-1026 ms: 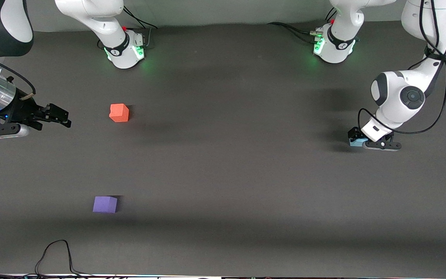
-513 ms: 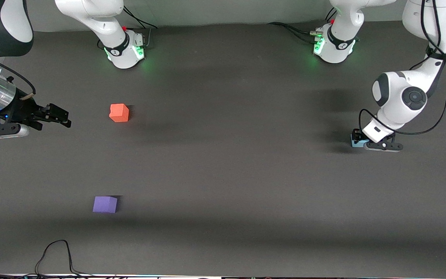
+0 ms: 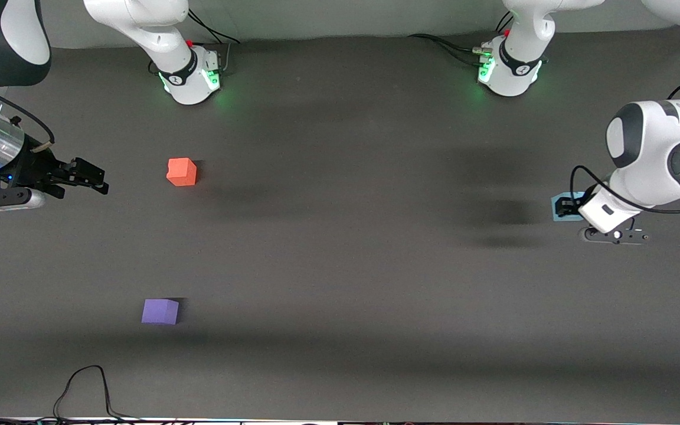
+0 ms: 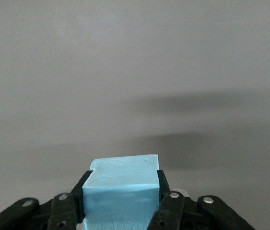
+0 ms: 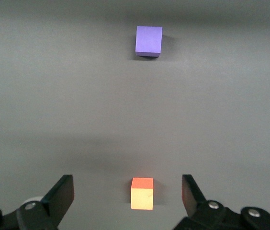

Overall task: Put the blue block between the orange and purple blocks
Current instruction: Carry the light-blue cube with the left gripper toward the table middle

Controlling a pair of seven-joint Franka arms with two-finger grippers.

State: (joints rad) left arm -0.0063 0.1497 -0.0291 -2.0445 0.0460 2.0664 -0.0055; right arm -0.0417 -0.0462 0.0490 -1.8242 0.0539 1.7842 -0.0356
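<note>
The blue block (image 3: 556,213) is clamped in my left gripper (image 3: 567,206), up in the air over the table at the left arm's end. In the left wrist view the block (image 4: 120,184) fills the space between the black fingers of the gripper (image 4: 120,194). The orange block (image 3: 182,172) and the purple block (image 3: 160,311) sit on the table toward the right arm's end, the purple one nearer to the front camera. My right gripper (image 3: 97,180) waits open and empty beside the orange block. The right wrist view shows its gripper (image 5: 127,187), the orange block (image 5: 142,193) and the purple block (image 5: 149,40).
The two arm bases (image 3: 189,74) (image 3: 508,68) stand at the table's back edge. A black cable (image 3: 86,383) loops on the table near the front edge at the right arm's end. The dark table (image 3: 340,248) lies bare between the blocks.
My left gripper has risen off the table with the blue block and moved toward the left arm's end. The right arm, orange block and purple block have not moved.
</note>
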